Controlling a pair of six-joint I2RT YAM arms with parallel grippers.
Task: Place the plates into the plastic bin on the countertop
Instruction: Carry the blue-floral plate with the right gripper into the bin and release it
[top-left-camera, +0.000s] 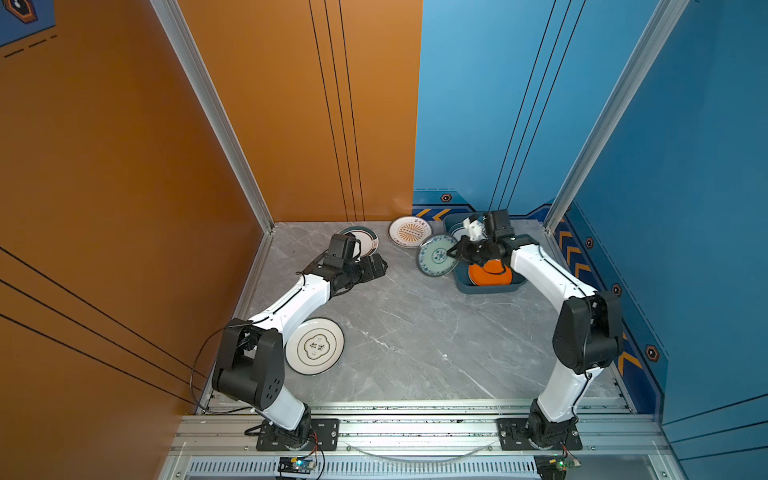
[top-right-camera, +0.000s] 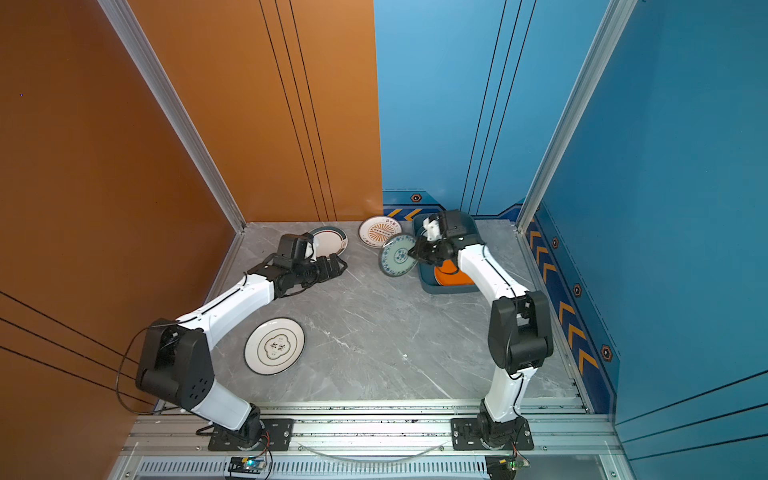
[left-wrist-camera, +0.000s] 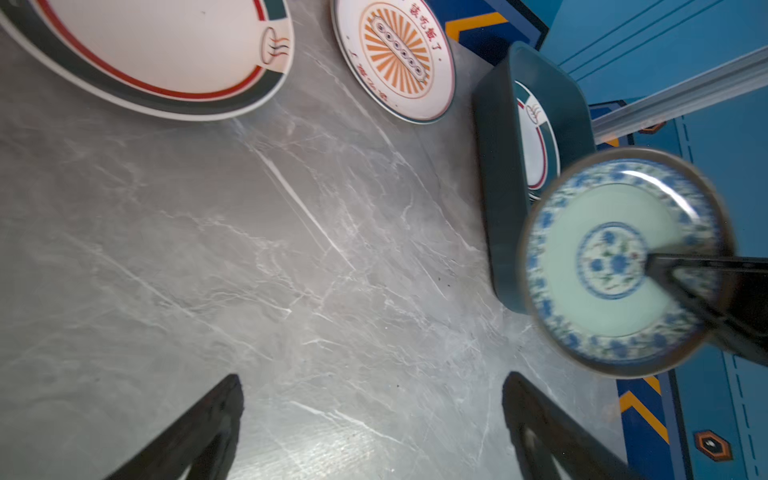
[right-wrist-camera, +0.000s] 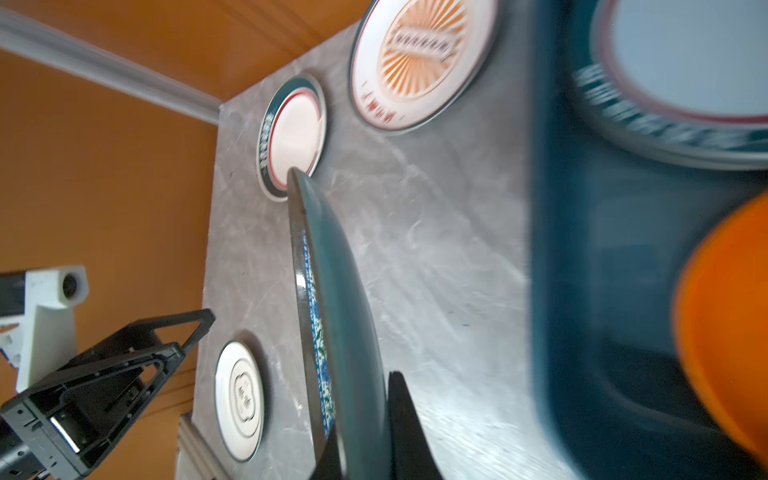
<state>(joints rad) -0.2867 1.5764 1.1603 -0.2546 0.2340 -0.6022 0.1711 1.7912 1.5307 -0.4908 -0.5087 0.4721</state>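
Note:
My right gripper is shut on the rim of a teal patterned plate, which it holds tilted just left of the dark teal plastic bin. Inside the bin lie an orange plate and a green-rimmed white plate. My left gripper is open and empty above the grey countertop. On the countertop rest a green-rimmed plate, a sunburst plate and a cream plate.
The bin stands in the back right corner against the blue wall. The orange wall closes the left side. An aluminium rail carrying both arm bases runs along the front edge.

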